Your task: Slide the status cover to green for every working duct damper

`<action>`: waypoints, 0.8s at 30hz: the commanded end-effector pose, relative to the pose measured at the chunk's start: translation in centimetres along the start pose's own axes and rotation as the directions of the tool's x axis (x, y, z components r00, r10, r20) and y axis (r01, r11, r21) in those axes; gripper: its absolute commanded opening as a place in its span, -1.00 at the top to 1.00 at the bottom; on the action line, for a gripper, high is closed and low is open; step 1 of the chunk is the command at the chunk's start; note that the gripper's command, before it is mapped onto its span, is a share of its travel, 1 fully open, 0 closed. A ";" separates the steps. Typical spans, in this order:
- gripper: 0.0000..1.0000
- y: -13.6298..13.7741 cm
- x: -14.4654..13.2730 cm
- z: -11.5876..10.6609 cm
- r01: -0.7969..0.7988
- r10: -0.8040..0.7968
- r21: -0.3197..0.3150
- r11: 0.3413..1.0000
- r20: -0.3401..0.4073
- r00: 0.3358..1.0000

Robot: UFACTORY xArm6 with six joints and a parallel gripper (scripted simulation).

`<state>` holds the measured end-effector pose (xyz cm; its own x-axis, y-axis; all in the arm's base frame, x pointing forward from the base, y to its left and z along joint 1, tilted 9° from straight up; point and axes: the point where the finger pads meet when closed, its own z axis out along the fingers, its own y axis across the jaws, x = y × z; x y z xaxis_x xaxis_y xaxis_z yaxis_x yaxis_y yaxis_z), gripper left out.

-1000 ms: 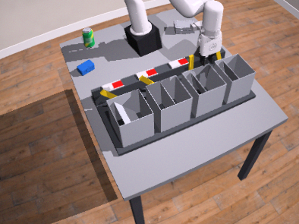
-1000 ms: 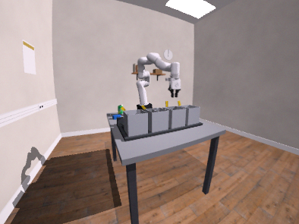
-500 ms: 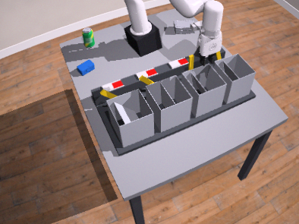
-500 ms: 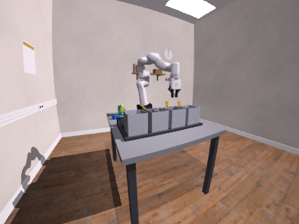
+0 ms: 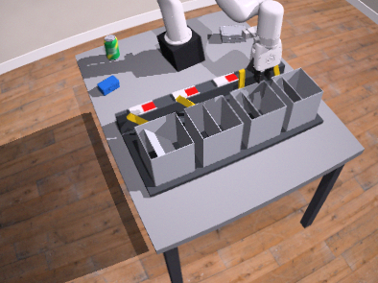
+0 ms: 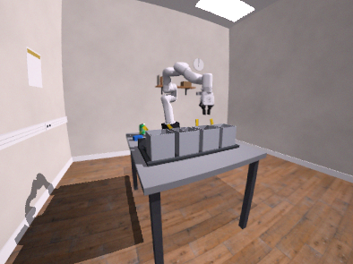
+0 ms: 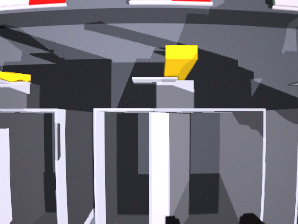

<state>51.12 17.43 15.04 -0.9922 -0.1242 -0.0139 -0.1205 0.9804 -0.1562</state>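
Four grey box dampers stand in a row on a dark tray (image 5: 129, 145): the first (image 5: 165, 154), second (image 5: 217, 133), third (image 5: 263, 113) and fourth (image 5: 301, 95) from the left. Each has a yellow lever behind it, such as the third damper's lever (image 5: 242, 78) (image 7: 180, 60), which stands upright. The sliders (image 5: 143, 106) (image 5: 186, 92) (image 5: 225, 80) that I see show red. The fourth slider is hidden behind my arm. My gripper (image 5: 266, 74) (image 6: 206, 111) (image 7: 210, 220) is open and empty. It hangs above the back of the row, near the third and fourth dampers.
A green soda can (image 5: 111, 47) and a blue block (image 5: 108, 84) sit at the table's back left. The arm's black base (image 5: 181, 52) stands at the back, behind the sliders.
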 end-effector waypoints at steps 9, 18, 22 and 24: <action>0.22 10.2 -0.9 -0.3 0.002 -0.002 -0.002 1.000 0.004 1.000; 0.22 16.3 -0.2 -0.2 0.003 -0.003 -0.001 1.000 0.005 1.000; 0.22 18.0 0.1 -0.2 0.003 -0.003 -0.001 1.000 0.005 1.000; 0.22 18.0 0.1 -0.2 0.003 -0.003 -0.001 1.000 0.005 1.000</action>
<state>48.82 34.02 12.35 -0.9915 -0.1294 -0.0168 -0.1253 0.9800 -0.1544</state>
